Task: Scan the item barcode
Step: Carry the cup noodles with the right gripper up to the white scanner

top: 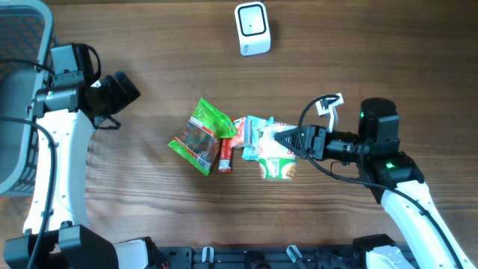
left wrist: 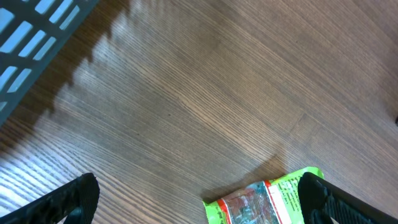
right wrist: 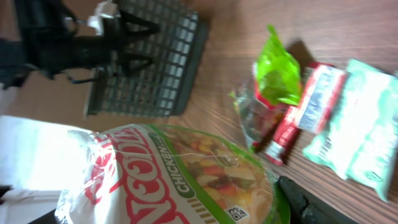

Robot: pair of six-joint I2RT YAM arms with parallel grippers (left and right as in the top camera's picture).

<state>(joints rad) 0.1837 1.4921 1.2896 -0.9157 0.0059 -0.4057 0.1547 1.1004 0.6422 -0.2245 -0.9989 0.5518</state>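
Sitting between right end effector (top: 286, 140) fingers (right wrist: 311, 202): noodle packet (right wrist: 174, 174).

Right wrist view: the noodle packet (right wrist: 174, 174) is cut off by the lower edge and blurred. Its printed code (right wrist: 236, 213) is too small to be read. The packet is clamped by the right gripper (top: 275, 138). The pale packet (right wrist: 364, 130) is cropped at the right edge. Left wrist view: the green packet (left wrist: 264, 200) is cut by the bottom edge. Overhead: the basket (top: 15, 90) is cropped at the left edge.
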